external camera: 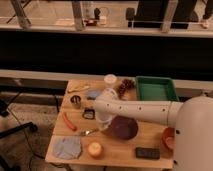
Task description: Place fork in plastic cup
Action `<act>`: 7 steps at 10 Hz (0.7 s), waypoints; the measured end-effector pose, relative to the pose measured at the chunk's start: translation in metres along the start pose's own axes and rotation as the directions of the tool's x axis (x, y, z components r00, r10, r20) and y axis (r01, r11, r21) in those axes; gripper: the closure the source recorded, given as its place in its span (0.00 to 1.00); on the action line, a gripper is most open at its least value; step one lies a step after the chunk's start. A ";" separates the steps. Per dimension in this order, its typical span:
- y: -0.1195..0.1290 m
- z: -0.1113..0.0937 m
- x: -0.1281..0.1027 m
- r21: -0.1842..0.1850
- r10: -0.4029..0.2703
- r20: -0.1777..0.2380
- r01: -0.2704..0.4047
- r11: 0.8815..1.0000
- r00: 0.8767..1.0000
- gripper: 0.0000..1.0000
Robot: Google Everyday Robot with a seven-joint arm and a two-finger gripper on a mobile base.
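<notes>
Landmark: bowl (123, 127), purple, mid-table. Far left of bowl, orange stick (69, 121); below it, blue cloth (67, 147) at table's (150, 141) front edge. Up-left of bowl, cup (76, 100), well apart from fork. Fork (88, 132) flat on table just left of bowl, silver, shifted slightly by my gripper. Yellow fruit (95, 149) down-left of bowl. My gripper (103, 122) at bowl's left rim, just right of fork; grip state: cannot tell. Green tray (156, 89) up-right of bowl.
</notes>
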 end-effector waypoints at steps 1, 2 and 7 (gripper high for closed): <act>0.000 0.002 0.000 -0.006 0.002 0.002 -0.002 1.000 1.000 0.93; -0.003 0.006 -0.002 -0.005 0.000 0.003 0.000 1.000 1.000 0.99; 0.000 0.002 -0.004 -0.009 -0.006 0.001 0.006 1.000 1.000 1.00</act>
